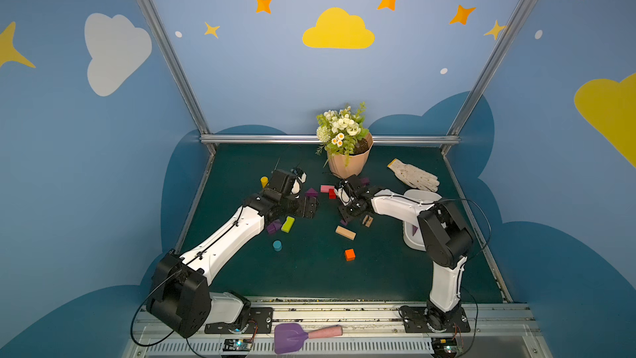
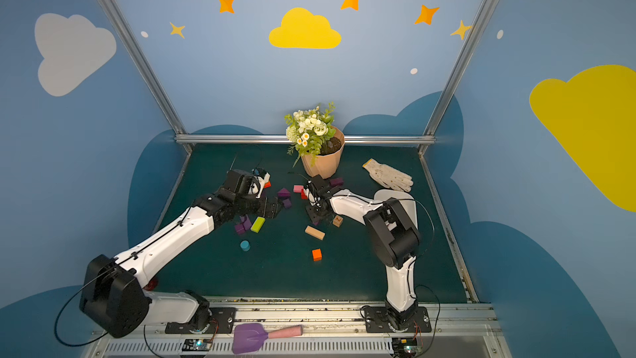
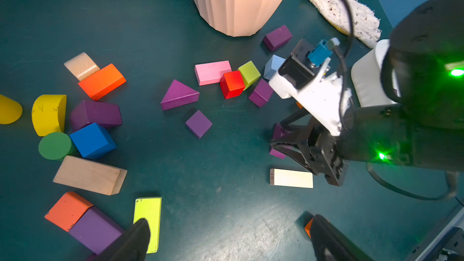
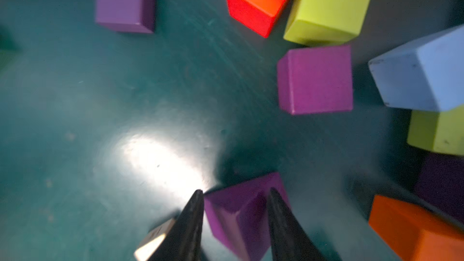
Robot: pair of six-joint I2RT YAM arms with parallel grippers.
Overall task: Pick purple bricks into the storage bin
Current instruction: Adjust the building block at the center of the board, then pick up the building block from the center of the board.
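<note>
Several purple bricks lie on the dark green table: a wedge [image 3: 179, 95], a cube [image 3: 198, 123], a cube [image 3: 261, 93], an oblong [image 3: 277, 37] by the pot and an oblong [image 3: 96, 112] among the coloured blocks. My right gripper [image 4: 234, 192] is open around a purple wedge brick [image 4: 238, 212] near the table's middle [image 1: 344, 221]. The white storage bin [image 1: 421, 196] stands at the right, mostly behind the right arm, with a purple brick [image 1: 414, 230] inside. My left gripper [image 3: 228, 224] hangs open over bare table, a lime block [image 3: 148, 219] beside one finger.
A peach flowerpot [image 1: 347, 163] with flowers stands at the back. A white glove [image 1: 414, 175] lies back right. Pink [image 3: 212, 71], red [image 3: 232, 84], orange [image 1: 350, 254], wooden [image 1: 345, 232] and blue [image 1: 277, 245] blocks are scattered about. A purple spade [image 1: 289, 337] rests on the front rail.
</note>
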